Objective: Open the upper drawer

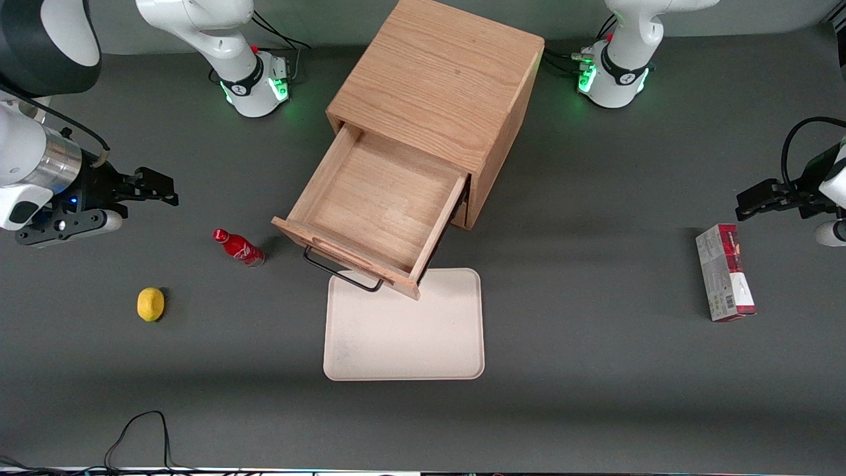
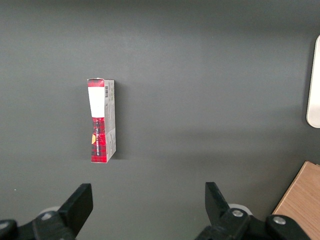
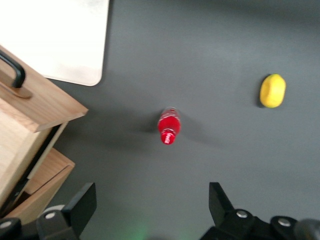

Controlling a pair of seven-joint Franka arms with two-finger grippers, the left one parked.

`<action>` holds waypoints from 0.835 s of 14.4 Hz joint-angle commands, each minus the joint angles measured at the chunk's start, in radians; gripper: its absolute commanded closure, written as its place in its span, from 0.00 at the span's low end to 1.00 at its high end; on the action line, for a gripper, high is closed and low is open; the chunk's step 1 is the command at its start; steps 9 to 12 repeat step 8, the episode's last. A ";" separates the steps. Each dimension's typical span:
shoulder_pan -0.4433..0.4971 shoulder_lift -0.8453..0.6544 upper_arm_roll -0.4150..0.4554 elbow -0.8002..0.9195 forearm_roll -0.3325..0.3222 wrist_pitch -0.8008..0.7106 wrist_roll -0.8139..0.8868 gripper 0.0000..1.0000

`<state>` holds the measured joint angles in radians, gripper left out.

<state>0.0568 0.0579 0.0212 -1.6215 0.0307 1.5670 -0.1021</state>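
Note:
The upper drawer (image 1: 377, 205) of the light oak cabinet (image 1: 439, 79) stands pulled far out, showing its plain wooden inside. Its black wire handle (image 1: 340, 272) hangs over the tray's edge. In the right wrist view the drawer front (image 3: 35, 102) and handle (image 3: 14, 70) show, with the lower drawer front (image 3: 42, 182) shut beneath. My right gripper (image 1: 155, 188) is open and empty, raised well away from the drawer at the working arm's end of the table; it also shows in the right wrist view (image 3: 150, 207), over bare table.
A cream tray (image 1: 403, 324) lies in front of the drawer. A red bottle (image 1: 239, 247) (image 3: 168, 126) stands beside the drawer front. A yellow lemon (image 1: 151, 304) (image 3: 272, 90) lies nearer the front camera. A red and white box (image 1: 725, 281) (image 2: 102, 120) lies toward the parked arm's end.

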 commanded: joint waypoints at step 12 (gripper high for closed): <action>0.029 0.010 -0.063 0.071 -0.037 -0.016 0.016 0.00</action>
